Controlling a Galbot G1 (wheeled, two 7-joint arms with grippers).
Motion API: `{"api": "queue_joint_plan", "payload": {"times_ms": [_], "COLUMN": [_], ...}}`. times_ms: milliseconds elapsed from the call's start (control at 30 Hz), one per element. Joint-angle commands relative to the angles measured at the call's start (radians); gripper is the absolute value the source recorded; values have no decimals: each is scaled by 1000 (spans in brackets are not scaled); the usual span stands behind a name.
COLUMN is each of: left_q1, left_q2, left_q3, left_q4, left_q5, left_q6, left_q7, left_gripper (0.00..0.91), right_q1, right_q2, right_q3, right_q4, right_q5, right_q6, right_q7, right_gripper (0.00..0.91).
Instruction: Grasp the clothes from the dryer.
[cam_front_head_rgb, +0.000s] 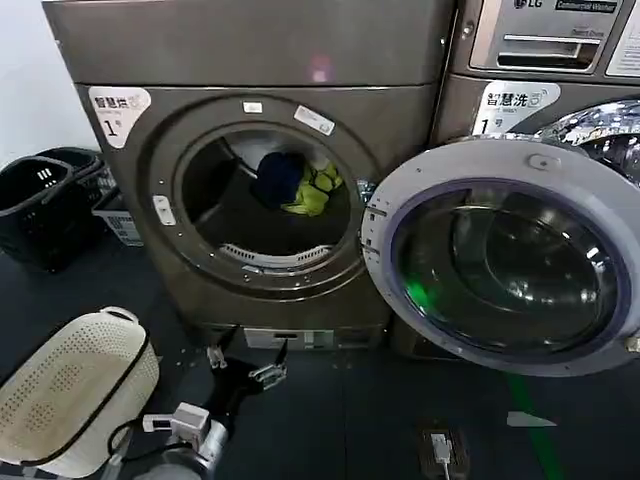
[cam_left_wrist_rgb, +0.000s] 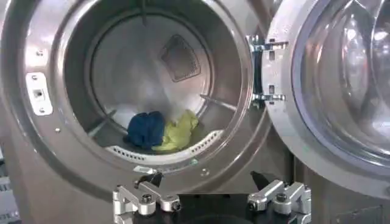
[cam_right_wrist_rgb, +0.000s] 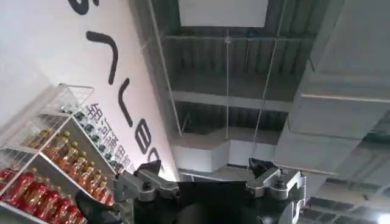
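The dryer (cam_front_head_rgb: 250, 60) is the bronze-grey machine with a white "1" sticker, and its round porthole stands open. Inside the drum lie the clothes (cam_front_head_rgb: 297, 183), a navy garment (cam_left_wrist_rgb: 146, 129) touching a lime yellow-green garment (cam_left_wrist_rgb: 178, 133) on the drum floor toward the back. My left gripper (cam_front_head_rgb: 245, 362) hovers low before the dryer's base, below the porthole. In the left wrist view it (cam_left_wrist_rgb: 206, 179) points at the opening, open and empty, well short of the clothes. My right gripper (cam_right_wrist_rgb: 204, 165) is open, holds nothing and faces the ceiling, away from the dryer.
The chrome-rimmed glass door (cam_front_head_rgb: 505, 260) swings out to the right, in front of the LG machine (cam_front_head_rgb: 545, 60). A white perforated basket (cam_front_head_rgb: 70, 385) lies on the floor at the lower left. Black baskets (cam_front_head_rgb: 45, 200) stand left of the dryer. A shelf of red bottles (cam_right_wrist_rgb: 42, 176) shows in the right wrist view.
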Motion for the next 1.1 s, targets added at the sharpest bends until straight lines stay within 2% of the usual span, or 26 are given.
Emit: {"api": "queue_joint_plan", "payload": {"times_ms": [33, 1100], "left_q1": [-3, -16], "left_q2": [-2, -13], "left_q3": [2, 7], "left_q4": [-1, -24], "left_q5": [-4, -4], "left_q6": [0, 16], "left_q7": [0, -11], "left_gripper": [907, 907], "right_q1": [0, -3], "right_q2": [1, 11], "right_q3": [-1, 0], "right_q4": [0, -9], "right_q5": [1, 4], "right_q6": [1, 30], "right_q7": [0, 1], "right_gripper": [907, 907]}}
